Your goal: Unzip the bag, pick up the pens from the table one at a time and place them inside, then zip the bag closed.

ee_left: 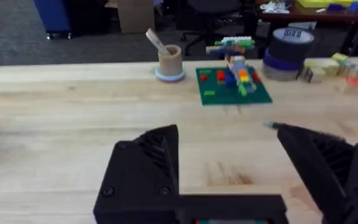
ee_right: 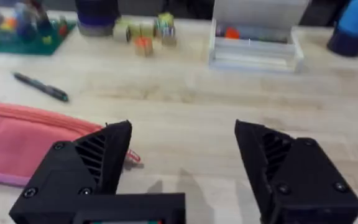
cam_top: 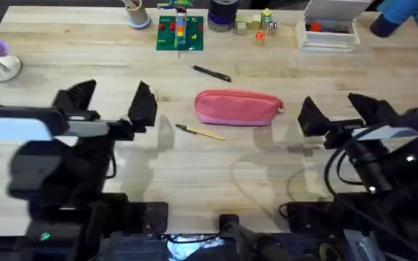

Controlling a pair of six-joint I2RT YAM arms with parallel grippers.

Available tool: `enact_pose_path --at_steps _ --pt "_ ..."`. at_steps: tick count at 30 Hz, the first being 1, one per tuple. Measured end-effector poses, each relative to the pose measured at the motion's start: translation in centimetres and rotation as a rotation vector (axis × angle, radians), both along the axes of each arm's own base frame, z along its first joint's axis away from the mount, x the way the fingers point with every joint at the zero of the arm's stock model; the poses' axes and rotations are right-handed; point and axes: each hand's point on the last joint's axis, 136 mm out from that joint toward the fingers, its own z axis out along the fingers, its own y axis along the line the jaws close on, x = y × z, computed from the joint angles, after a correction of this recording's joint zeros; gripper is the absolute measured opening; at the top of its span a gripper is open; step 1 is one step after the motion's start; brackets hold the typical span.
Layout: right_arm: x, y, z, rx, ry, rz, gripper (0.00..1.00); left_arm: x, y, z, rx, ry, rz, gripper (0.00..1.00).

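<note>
Both the left gripper (cam_top: 112, 105) and right gripper (cam_top: 337, 111) stand released beside the pink pouch (cam_top: 238, 107) (zipped, mid-table); pin the fabric, then pull its tab (ee_right: 133, 158) steadily.

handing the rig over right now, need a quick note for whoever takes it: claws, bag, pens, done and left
Left claw: open, holding nothing, left of the tan-yellow pen.
Right claw: open, holding nothing, just right of the bag's end.
Bag: pink pouch lying mid-table, apparently zipped shut.
Black pen: on the table behind the bag.
Tan-yellow pen: on the table, front left of the bag.
Done: nothing visible yet.
Left: unzip the bag, put in both pens one at a time, zip it closed.
</note>
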Motion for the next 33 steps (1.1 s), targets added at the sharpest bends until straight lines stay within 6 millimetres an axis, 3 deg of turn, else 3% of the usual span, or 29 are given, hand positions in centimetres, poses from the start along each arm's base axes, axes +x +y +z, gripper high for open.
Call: enact_pose_path --at_steps 3,6,10,16,24,33 --pt "-0.9 -0.1 0.8 -0.001 0.077 -0.004 0.996 -0.4 -0.2 2.5 -0.001 0.002 -0.012 0.993" --pt "-1.6 -0.1 3.1 -0.001 0.115 -0.004 0.996 -0.6 -0.5 4.9 -0.002 0.038 -0.028 0.993" --pt "-2.2 -0.1 6.5 0.000 0.157 -0.005 0.996 -0.4 -1.2 6.7 -0.010 0.161 -0.070 0.994" --pt "-2.1 -0.1 9.5 0.009 0.237 -0.008 0.996 0.4 -1.9 8.7 -0.022 0.374 -0.107 0.993" --pt "-1.7 -0.1 11.0 0.010 0.346 -0.009 0.996 2.8 -2.2 11.1 -0.027 0.540 -0.124 0.993" --pt "-1.4 -0.1 11.3 0.009 0.354 -0.009 0.995 3.1 -3.5 10.4 -0.003 0.606 -0.219 0.993"
